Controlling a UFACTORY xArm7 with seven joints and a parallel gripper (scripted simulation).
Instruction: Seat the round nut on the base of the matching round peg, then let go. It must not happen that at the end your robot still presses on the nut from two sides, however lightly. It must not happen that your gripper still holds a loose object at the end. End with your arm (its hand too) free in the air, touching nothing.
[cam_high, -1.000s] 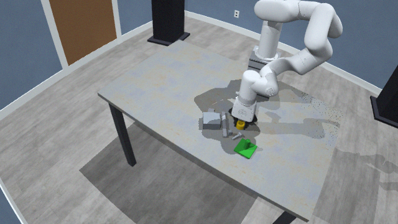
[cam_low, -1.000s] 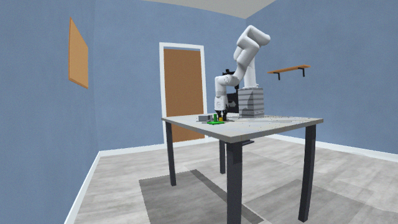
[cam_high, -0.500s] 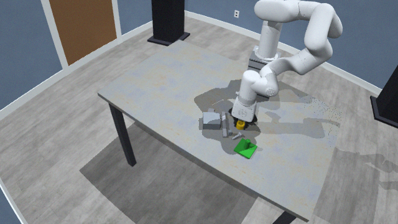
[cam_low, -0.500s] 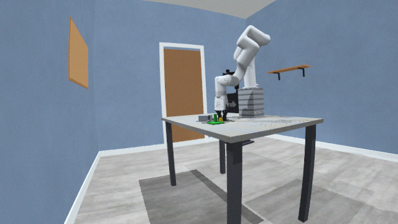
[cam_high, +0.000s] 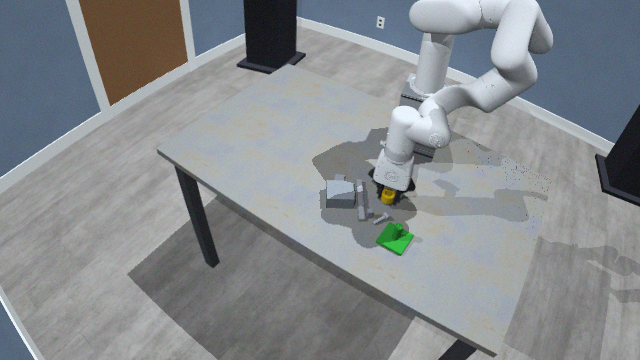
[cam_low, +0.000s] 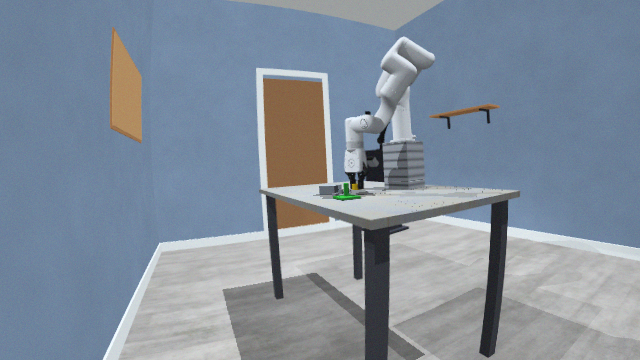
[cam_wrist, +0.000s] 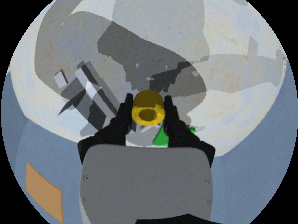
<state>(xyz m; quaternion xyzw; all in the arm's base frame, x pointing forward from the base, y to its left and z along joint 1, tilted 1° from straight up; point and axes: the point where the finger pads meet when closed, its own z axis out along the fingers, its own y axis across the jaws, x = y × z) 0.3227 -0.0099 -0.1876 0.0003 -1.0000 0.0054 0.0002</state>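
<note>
The round nut (cam_high: 387, 195) is yellow and sits low at the table top in the middle of the table. My gripper (cam_high: 389, 196) reaches straight down over it and is shut on it. In the wrist view the nut (cam_wrist: 147, 110) sits between my two dark fingers. The green base with its round peg (cam_high: 395, 237) stands a short way in front of the nut, toward the table's near edge; it also shows in the exterior view (cam_low: 346, 192) and partly behind the fingers in the wrist view (cam_wrist: 161, 136).
A grey block with a square peg (cam_high: 340, 192) stands left of the nut. A long grey bar (cam_high: 361, 199) lies between them. A small grey bolt-like piece (cam_high: 380, 218) lies just behind the green base. The arm's grey pedestal (cam_low: 403, 164) stands at the table's back.
</note>
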